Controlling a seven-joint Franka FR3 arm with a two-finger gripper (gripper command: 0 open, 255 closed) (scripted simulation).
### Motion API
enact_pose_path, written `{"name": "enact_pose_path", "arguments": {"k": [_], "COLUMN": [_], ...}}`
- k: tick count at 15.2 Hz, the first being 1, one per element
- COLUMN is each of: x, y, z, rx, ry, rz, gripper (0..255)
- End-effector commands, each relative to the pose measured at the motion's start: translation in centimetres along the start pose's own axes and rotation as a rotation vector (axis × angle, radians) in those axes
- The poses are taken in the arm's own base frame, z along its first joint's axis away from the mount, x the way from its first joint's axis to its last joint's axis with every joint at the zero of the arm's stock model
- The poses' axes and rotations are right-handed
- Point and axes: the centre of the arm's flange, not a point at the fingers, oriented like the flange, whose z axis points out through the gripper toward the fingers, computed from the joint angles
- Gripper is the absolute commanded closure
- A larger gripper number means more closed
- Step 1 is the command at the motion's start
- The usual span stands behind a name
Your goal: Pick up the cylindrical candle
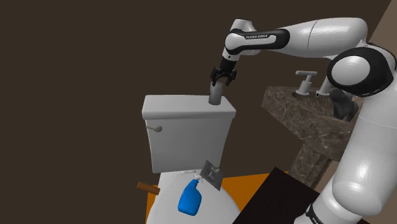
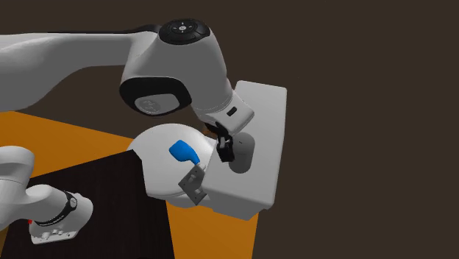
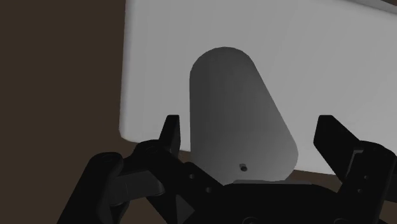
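A plain grey cylindrical candle (image 1: pixel 215 95) stands upright on the white lid of the toilet tank (image 1: pixel 184 105), near the end closer to the sink counter. My black gripper (image 1: pixel 220 79) comes down over its top, open, one finger on each side. In the wrist view the candle (image 3: pixel 238 114) sits between the fingertips (image 3: pixel 169 130); one finger is close to its side and the other stands clearly apart from it. From the second exterior view, the gripper (image 2: pixel 223 146) is just beside the candle (image 2: pixel 243 154) above the tank (image 2: pixel 257 125).
A blue spray bottle (image 1: pixel 190 198) and a small grey angular object (image 1: pixel 211 173) lie on the closed toilet seat lid below the tank. A brown stick (image 1: pixel 148 188) lies at the edge of the seat lid, jutting out past it. A marbled sink counter (image 1: pixel 305 121) with a tap (image 1: pixel 306 81) stands at the shoulder view's right.
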Motion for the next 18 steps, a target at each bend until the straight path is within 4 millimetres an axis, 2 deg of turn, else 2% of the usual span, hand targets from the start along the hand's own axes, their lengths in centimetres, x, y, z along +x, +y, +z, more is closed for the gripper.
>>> {"name": "enact_pose_path", "arguments": {"k": [1, 5, 7, 8, 17, 18], "x": [0.1, -0.4, -0.4, -0.5, -0.4, -0.3], "y": [0.1, 0.2, 0.3, 0.2, 0.3, 0.2], "z": [1.0, 3.0, 3.3, 3.3, 3.3, 2.8], "rx": [0.0, 0.0, 0.0, 0.0, 0.0, 0.0], "ry": [0.002, 0.002, 0.002, 0.002, 0.002, 0.002], "rz": [0.002, 0.002, 0.002, 0.002, 0.002, 0.002], "gripper": [0, 0, 0, 255, 255, 255]}}
